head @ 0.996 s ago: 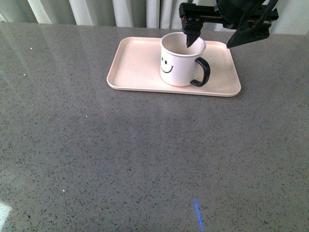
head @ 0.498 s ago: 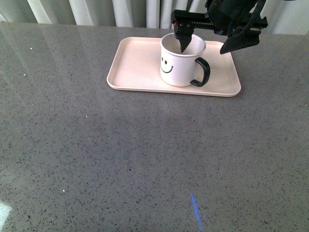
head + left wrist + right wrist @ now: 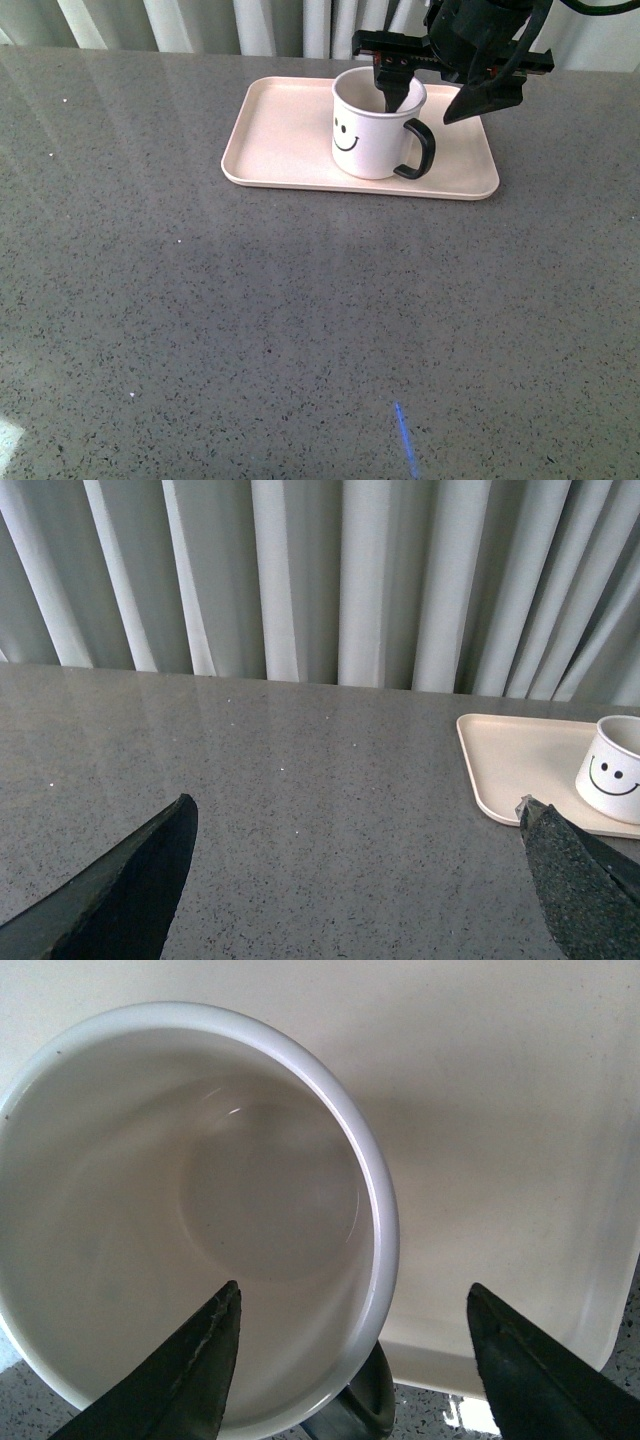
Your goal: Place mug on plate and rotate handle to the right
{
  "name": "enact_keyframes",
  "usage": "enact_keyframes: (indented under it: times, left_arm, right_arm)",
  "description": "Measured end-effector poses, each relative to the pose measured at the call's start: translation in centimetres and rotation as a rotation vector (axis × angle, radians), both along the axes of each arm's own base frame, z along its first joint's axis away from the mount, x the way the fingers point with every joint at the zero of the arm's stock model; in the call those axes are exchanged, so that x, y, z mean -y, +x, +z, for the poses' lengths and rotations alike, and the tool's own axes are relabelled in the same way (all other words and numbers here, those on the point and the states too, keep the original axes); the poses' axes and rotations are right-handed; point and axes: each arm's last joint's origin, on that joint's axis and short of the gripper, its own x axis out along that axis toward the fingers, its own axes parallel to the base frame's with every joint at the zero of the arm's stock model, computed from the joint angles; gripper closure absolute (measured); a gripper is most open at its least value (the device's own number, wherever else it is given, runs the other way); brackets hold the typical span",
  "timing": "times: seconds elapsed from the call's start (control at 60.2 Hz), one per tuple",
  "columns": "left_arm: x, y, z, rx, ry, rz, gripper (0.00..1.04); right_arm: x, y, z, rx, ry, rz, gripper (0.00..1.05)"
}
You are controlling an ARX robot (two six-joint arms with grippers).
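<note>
Obs.: the mug (image 3: 372, 130) is standing upright on the plate (image 3: 280, 130), right of the plate's middle, smiley face turned to the front-left. The plate is lying at the far side of the grey table (image 3: 300, 320).

Right gripper (image 3: 418, 115) is hovering over the mug with its jaws apart. One finger is dipping inside the mouth and the other is hanging outside, so the pair is straddling the wall on the handle side. The right wrist view is showing the rim running between the two fingers with clear gaps on both sides, so nothing is being clamped.

Left gripper (image 3: 356, 801) is sitting low over the table, well away from the plate, jaws wide apart and holding nothing (the front view is not showing it at all).

Handle (image 3: 420, 150) is pointing diagonally, about halfway between right and toward the robot.

Progress, as judged: placement is looking complete, since the mug is resting flat inside the raised rim. Rotation is still to be done. What is remaining is a substantial turn to bring the handle squarely right.
</note>
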Motion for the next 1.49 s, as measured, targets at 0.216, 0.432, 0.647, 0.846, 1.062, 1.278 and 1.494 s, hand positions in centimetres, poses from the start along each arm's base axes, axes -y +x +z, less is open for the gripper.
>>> enact_keyframes:
  times: [0.216,0.432,0.647,0.846,1.062,1.278,1.494]
  left_arm:
    - [0.0,0.0,0.0,0.0,0.0,0.0,0.09]
    - [0.0,0.0,0.0,0.0,0.0,0.0,0.09]
    - [0.0,0.0,0.0,0.0,0.0,0.0,0.09]
    - [0.0,0.0,0.0,0.0,0.0,0.0,0.09]
    - [0.0,0.0,0.0,0.0,0.0,0.0,0.09]
    - [0.0,0.0,0.0,0.0,0.0,0.0,0.09]
    - [0.0,0.0,0.0,0.0,0.0,0.0,0.09]
  right_arm:
    - [0.0,0.0,0.1,-0.005,0.004,-0.01,0.72]
    - [0.0,0.0,0.4,-0.008,0.021,-0.029,1.03]
    - [0.0,-0.3,2.2,0.024,0.053,-0.03,1.03]
    - [0.6,-1.7,7.3,0.127,0.059,0.025,1.03]
    - [2.6,-1.4,9.5,0.148,0.025,0.143,1.03]
    - [3.9,1.1,5.8,0.046,-0.031,0.271,1.03]
    - [2.9,3.3,4.3,0.024,-0.031,0.327,1.03]
